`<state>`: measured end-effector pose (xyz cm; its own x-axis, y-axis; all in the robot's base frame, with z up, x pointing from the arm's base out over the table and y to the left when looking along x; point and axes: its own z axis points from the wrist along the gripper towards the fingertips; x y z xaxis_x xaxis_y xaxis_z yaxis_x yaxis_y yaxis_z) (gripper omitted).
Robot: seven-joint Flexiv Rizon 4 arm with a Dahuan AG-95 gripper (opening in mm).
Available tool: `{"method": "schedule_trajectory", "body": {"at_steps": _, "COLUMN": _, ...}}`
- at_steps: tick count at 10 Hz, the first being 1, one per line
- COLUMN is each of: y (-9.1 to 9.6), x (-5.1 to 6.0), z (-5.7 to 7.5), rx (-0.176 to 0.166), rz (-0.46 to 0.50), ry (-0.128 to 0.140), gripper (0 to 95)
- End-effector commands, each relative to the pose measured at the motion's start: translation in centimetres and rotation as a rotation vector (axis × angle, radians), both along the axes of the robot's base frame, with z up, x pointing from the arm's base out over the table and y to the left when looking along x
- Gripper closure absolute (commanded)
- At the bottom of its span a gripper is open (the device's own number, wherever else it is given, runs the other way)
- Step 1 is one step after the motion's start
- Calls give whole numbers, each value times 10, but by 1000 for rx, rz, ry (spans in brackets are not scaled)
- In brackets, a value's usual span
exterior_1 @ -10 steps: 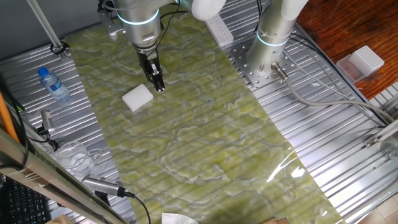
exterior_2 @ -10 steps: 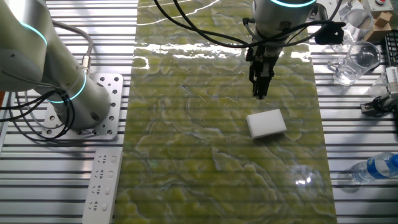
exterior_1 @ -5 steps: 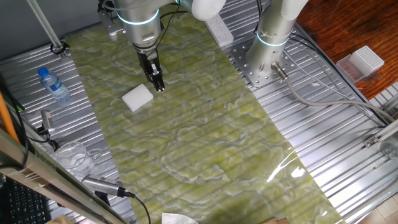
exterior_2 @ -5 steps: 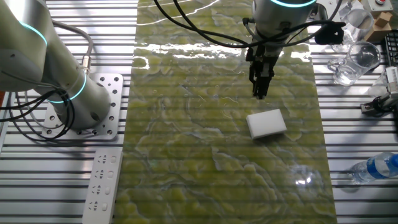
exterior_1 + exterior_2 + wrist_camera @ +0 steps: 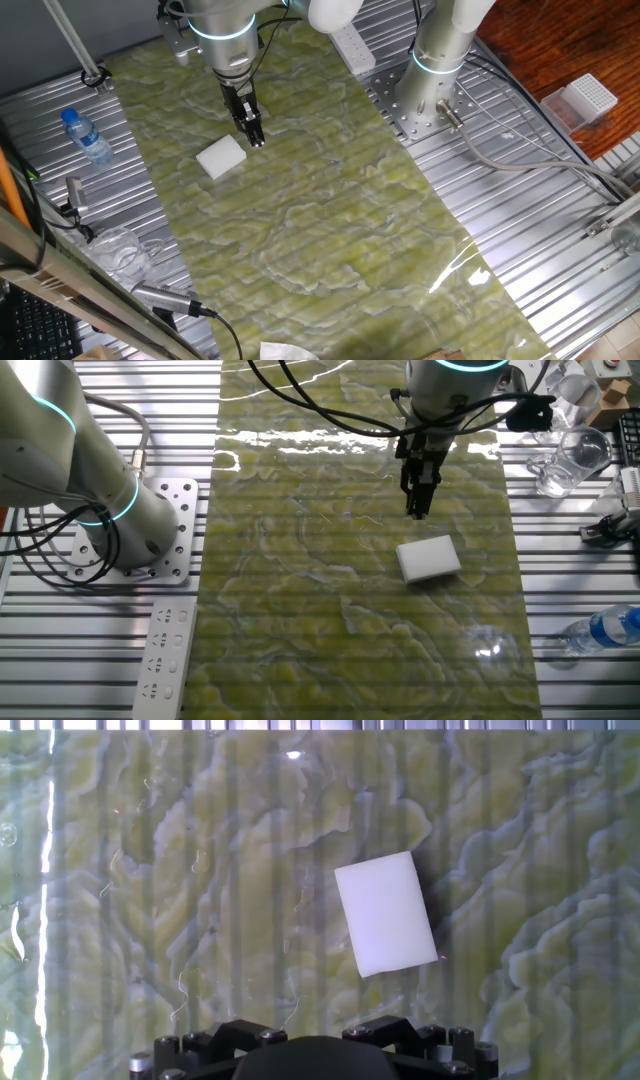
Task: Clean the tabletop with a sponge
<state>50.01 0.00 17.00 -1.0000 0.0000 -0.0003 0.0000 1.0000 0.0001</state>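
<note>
The sponge [image 5: 221, 157] is a white foam block lying flat on the green-yellow marbled tabletop [image 5: 330, 200]. My gripper [image 5: 256, 139] hangs well above the sheet, a short way to the right of the sponge and apart from it. Its fingers are wide open and hold nothing. In the other fixed view the gripper [image 5: 417, 512] is just behind the sponge [image 5: 429, 558] on the tabletop [image 5: 300, 560]. In the hand view the sponge [image 5: 385, 913] lies tilted, right of centre, on the tabletop [image 5: 150, 920]. The fingertips do not show there.
A water bottle [image 5: 86, 137] and a clear glass [image 5: 120, 250] stand on the ribbed metal left of the sheet. A second arm's base [image 5: 440, 60], a power strip [image 5: 352, 45] and a white perforated box [image 5: 585, 98] are on the right. Glass cups [image 5: 570, 460] stand nearby.
</note>
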Motion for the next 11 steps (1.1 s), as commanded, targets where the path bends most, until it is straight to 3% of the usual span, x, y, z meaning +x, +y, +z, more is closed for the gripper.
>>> {"method": "schedule_trajectory", "body": {"at_steps": 1, "y": 0, "x": 0, "z": 0, "rx": 108, "rz": 209, "ry": 33, "gripper": 950}}
{"method": "schedule_trajectory", "body": {"at_steps": 8, "y": 0, "x": 0, "z": 0, "rx": 93, "rz": 206, "ry": 38, "gripper": 950}}
{"method": "schedule_trajectory", "body": {"at_steps": 10, "y": 0, "x": 0, "z": -1, "rx": 6, "rz": 247, "ry": 36, "gripper": 950}}
{"method": "schedule_trajectory", "body": {"at_steps": 11, "y": 0, "x": 0, "z": -1, "rx": 2, "rz": 261, "ry": 33, "gripper": 950}}
